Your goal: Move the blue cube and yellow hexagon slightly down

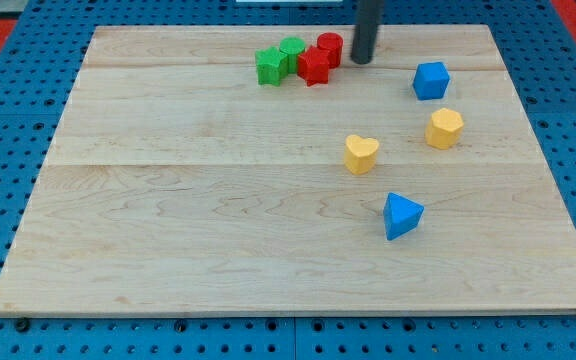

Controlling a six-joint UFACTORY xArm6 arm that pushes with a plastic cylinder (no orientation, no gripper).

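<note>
Fingerless, the arm ends in a straight dark rod with nothing to open or close, and my tip rests on the board near the view's top edge, just right of the red cylinder

Rod comes down nearly upright from the view's top; my tip holds nothing and touches no block that I can tell. Left of it sits a tight cluster: red cylinder, a red star-like block, a green cylinder and a green star-like block, all touching or nearly so. Blue cube lies to the right of my tip and a little lower, apart from it; yellow hexagon sits just below the cube. Yellow heart lies left of the hexagon, and a blue triangular block is below both, all on the wooden board
</note>
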